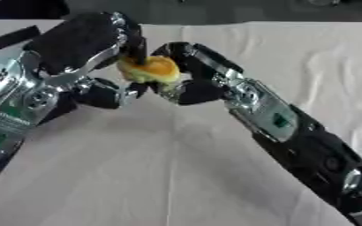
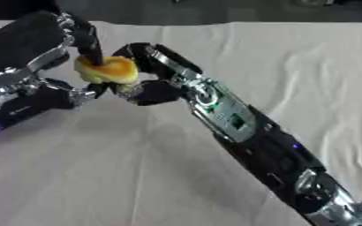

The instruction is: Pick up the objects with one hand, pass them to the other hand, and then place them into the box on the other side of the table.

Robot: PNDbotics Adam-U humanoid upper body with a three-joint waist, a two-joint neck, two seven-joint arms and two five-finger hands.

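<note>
A small yellow-orange rounded object (image 1: pixel 150 69) is held above the table at the upper left, between both hands. My left hand (image 1: pixel 74 43) comes in from the left, its fingers (image 1: pixel 134 47) curled down over the object's top and its thumb below. From the lower right my right hand (image 1: pixel 196 90) reaches up, fingers (image 1: pixel 190 52) curled round the object's right side and thumb under it. Both hands touch the object. Its underside is hidden by the fingers. No box shows in either view.
A pale cloth (image 1: pixel 137 167) with a few creases covers the table. My right forearm (image 1: pixel 292 132) crosses it diagonally from the lower right. A dark strip (image 2: pixel 215 11) runs along the table's far edge.
</note>
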